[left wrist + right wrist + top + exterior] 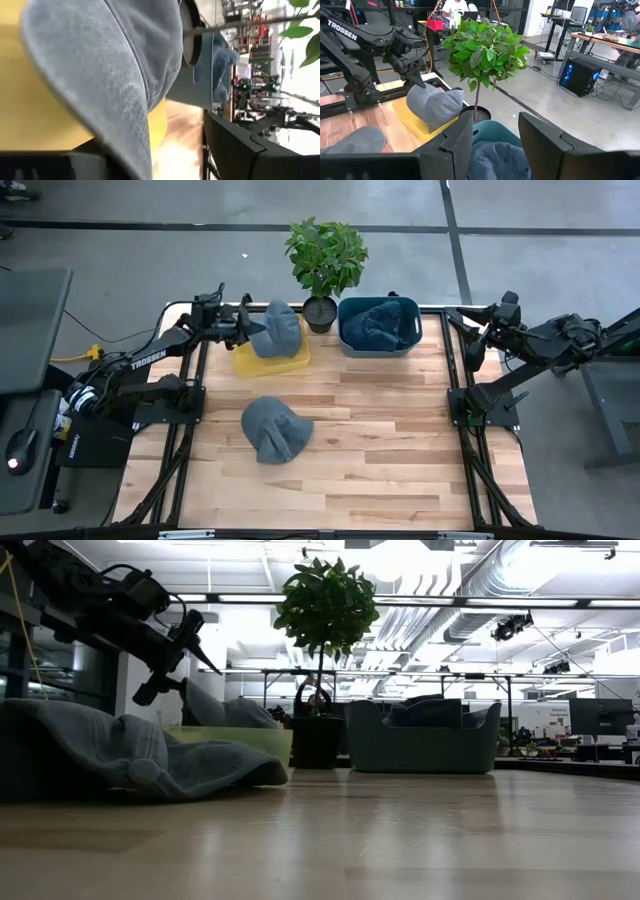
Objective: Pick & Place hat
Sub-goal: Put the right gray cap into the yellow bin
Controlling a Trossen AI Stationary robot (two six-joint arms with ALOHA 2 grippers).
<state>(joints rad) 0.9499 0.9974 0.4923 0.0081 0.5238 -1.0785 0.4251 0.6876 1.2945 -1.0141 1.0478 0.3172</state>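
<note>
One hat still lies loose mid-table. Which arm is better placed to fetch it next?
Probably the left. Its left gripper is at the yellow bin, which sits just behind the loose hat. The right gripper waits at the table's far right edge, beyond the blue bin.

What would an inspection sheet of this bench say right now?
Surface: wooden table, mostly bare.
Job's things: one grey hat on the yellow tray; another hat on the table; blue cloth in the teal bin.
Clutter: potted plant between tray and bin.
Grippers: left gripper at the tray hat, jaws open; right gripper waits at the right edge, jaws apart, empty.
Cables: yellow cable left of the table.
Surroundings: a person at desks.
</note>
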